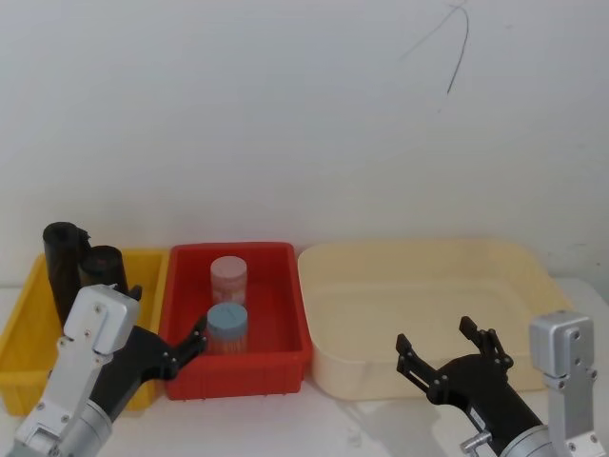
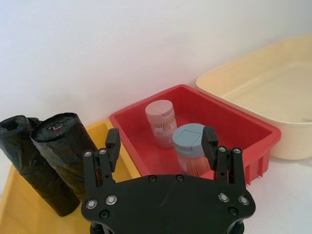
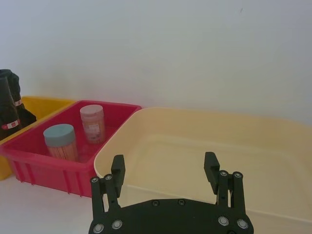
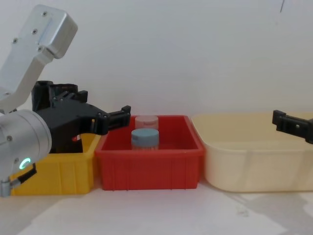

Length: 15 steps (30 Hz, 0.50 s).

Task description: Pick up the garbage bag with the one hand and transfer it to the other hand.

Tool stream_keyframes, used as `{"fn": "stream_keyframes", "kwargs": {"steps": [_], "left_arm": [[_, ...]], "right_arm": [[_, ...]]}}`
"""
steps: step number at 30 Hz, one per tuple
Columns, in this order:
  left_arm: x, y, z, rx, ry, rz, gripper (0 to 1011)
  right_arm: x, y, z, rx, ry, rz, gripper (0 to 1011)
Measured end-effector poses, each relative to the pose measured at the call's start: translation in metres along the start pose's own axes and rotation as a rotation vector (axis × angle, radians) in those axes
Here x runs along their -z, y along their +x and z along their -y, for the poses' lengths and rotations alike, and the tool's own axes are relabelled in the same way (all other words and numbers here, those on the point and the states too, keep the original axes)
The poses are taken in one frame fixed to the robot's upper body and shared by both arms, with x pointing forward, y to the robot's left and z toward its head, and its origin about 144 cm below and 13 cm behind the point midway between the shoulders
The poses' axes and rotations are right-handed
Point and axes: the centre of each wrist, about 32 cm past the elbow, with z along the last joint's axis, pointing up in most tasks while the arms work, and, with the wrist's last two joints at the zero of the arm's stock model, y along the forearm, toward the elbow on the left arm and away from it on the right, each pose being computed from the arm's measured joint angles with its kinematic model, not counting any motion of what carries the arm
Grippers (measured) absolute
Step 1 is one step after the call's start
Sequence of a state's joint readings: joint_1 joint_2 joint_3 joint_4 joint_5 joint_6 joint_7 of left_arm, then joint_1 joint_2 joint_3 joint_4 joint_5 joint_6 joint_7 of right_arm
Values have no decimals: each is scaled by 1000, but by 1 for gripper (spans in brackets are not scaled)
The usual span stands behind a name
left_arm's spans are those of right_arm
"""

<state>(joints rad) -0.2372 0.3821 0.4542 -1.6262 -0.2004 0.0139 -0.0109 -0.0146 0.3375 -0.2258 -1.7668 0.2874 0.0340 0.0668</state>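
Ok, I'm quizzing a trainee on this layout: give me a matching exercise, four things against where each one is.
Things:
1 garbage bag
2 blue-lidded jar
3 right gripper
4 left gripper

Places:
A in the red bin
B open, near the cream tub
C in the yellow bin
D open, near where those two bins meet

Pairs: 1-C, 2-A, 3-B, 4-D.

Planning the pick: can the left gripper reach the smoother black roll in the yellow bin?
Probably yes: the left gripper hangs open near the roll, top exposed; the second roll crowds one side.
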Motion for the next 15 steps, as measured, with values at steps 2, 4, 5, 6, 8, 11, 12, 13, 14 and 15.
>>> {"fn": "stream_keyframes", "kwargs": {"steps": [2,4,5,6,8,11,12,13,14,15], "left_arm": [[0,0,0,0,0,0,1001],[0,0,0,0,0,0,1001],[0,0,0,0,0,0,1001],[0,0,0,0,0,0,1001],[0,0,0,0,0,0,1001],[0,0,0,0,0,0,1001],[0,0,0,0,0,0,1001],[0,0,0,0,0,0,1001],[0,0,0,0,0,0,1001],[0,0,0,0,0,0,1001]], "right_arm": [[0,0,0,0,0,0,1000],[0,0,0,0,0,0,1000],[0,0,0,0,0,0,1000],[0,0,0,0,0,0,1000],[0,0,0,0,0,0,1000],[0,0,0,0,0,0,1000],[0,0,0,0,0,0,1000],[0,0,0,0,0,0,1000],[0,0,0,0,0,0,1000],[0,0,0,0,0,0,1000]]}}
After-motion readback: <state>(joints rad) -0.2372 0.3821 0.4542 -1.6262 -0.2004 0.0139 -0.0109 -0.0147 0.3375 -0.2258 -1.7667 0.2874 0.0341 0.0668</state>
